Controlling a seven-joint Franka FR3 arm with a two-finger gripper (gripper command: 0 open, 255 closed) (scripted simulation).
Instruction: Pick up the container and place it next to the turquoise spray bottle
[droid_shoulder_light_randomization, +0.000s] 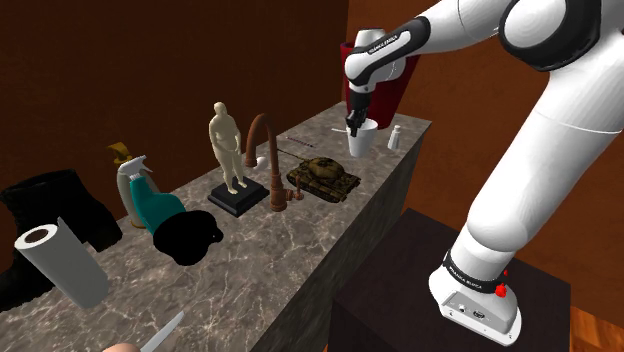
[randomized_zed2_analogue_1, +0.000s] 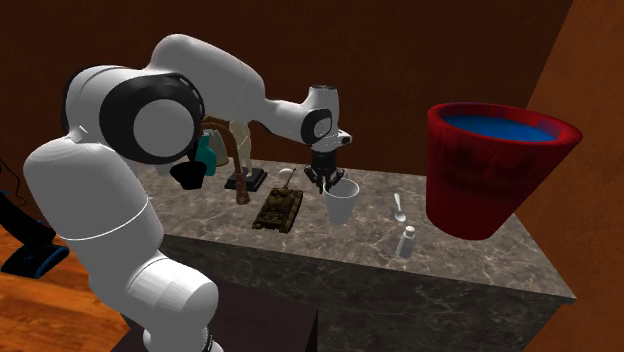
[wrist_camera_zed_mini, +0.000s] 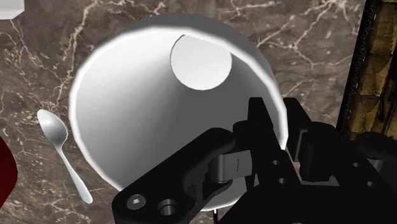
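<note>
The white arm (droid_shoulder_light_randomization: 540, 150) is reaching over the far end of the marble counter (droid_shoulder_light_randomization: 300, 240), where a big red tub (randomized_zed2_analogue_1: 495, 170) is standing at the corner. The turquoise spray bottle (droid_shoulder_light_randomization: 148, 195) is sitting well apart from there, toward the shoulder view's lower left, with a model tank (droid_shoulder_light_randomization: 322, 177) and a pale statue (droid_shoulder_light_randomization: 228, 150) lying between. The container (wrist_camera_zed_mini: 146, 108), a plain white cup, is standing upright with its mouth up, just beside the tub. The gripper (wrist_camera_zed_mini: 283, 124) is coming straight down on its rim. In the wrist view the cup's wall is running between the narrowly set fingers, which seem to be pinching it. From the exterior views it is hard to say whether the cup's base is touching the counter. A small spoon (wrist_camera_zed_mini: 54, 130) is lying just beside the cup.
</note>
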